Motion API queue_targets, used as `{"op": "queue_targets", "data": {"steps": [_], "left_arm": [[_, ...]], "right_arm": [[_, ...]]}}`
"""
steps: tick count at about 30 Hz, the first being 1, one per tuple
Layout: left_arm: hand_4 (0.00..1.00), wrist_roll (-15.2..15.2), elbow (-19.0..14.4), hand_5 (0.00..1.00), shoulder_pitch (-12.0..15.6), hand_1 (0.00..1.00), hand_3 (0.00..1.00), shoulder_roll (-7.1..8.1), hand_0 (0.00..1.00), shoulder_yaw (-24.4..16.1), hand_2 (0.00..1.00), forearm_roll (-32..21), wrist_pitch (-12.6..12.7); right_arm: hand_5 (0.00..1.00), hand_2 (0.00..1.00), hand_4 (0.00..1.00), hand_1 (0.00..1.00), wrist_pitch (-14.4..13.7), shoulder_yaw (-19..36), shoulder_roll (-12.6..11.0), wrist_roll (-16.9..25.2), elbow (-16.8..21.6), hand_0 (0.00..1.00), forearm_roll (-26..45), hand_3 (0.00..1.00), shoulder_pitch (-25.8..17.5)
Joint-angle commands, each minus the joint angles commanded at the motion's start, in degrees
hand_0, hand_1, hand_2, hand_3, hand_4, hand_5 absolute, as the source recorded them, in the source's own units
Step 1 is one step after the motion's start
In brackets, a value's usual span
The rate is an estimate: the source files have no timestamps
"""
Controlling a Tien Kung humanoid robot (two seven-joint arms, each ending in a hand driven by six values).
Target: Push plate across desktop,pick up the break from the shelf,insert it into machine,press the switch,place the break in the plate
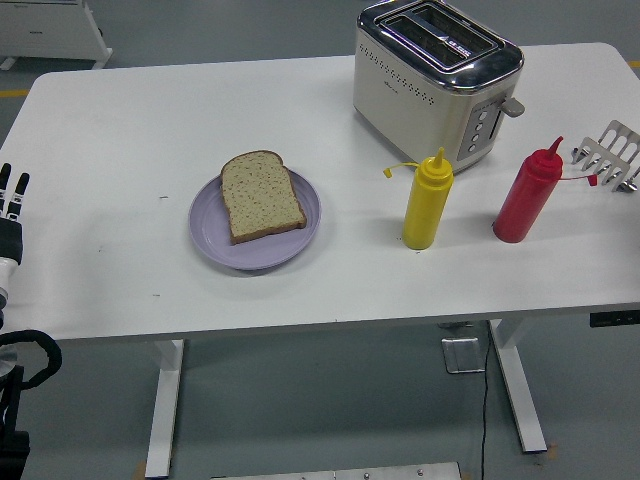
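Observation:
A slice of brown bread (261, 195) lies flat on the lilac plate (303, 232) left of the table's middle. The silver toaster (436, 77) stands at the back, both slots empty, its lever (513, 106) up on the right end. A metal toast rack (610, 155) sits empty at the right edge. My left hand (10, 210) rests at the left edge of the picture, beside the table, fingers straight and holding nothing. The right hand is out of sight.
A yellow squeeze bottle (427, 200) and a red squeeze bottle (528, 193) stand in front of the toaster, between plate and rack. The white table (130, 150) ends close to my left hand.

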Motion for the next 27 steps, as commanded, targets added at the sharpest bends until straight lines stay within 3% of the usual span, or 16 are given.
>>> {"op": "queue_targets", "data": {"steps": [27], "left_arm": [[0.632, 0.2, 0.2, 0.998, 0.2, 0.887, 0.785, -0.15, 0.826, 0.2, 0.891, 0.3, -0.1]], "right_arm": [[0.545, 0.757, 0.369, 0.782, -0.2, 1.1, 0.1, -1.0, -0.4, 0.827, 0.0, 0.749, -0.2]]}}
